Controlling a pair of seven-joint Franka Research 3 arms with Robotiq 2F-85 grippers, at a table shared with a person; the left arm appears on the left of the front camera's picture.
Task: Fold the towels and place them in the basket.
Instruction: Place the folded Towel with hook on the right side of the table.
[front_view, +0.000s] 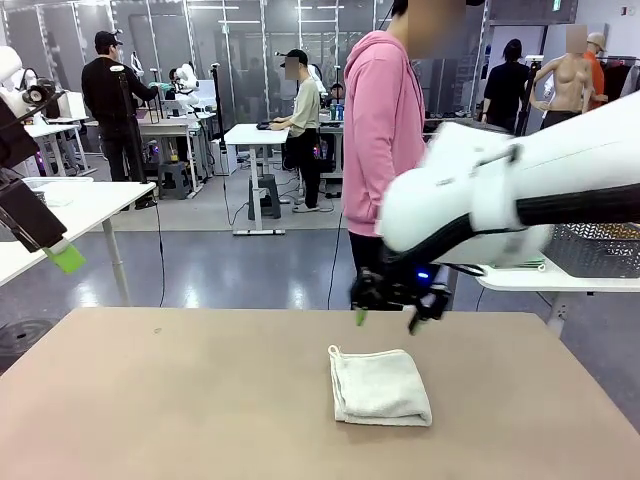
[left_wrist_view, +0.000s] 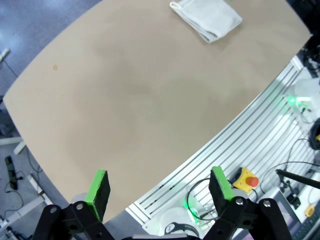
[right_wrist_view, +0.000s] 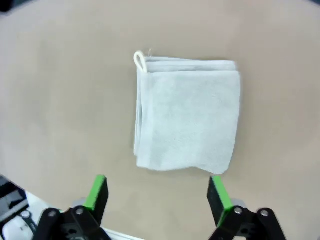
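Folded pale grey terry towel (front_view: 380, 387) lay on tan table (front_view: 150, 400). Right gripper (right_wrist_view: 157, 179) hovered near it, fingers spread and empty. Left gripper (left_wrist_view: 158, 172) likewise released.

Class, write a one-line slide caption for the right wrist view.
Open right gripper hovers above a folded pale towel lying flat on the tan table.

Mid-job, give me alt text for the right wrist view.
A folded off-white towel lies flat on the tan table, a hanging loop at one corner. The right gripper hovers over its near edge, jaws open, holding nothing.
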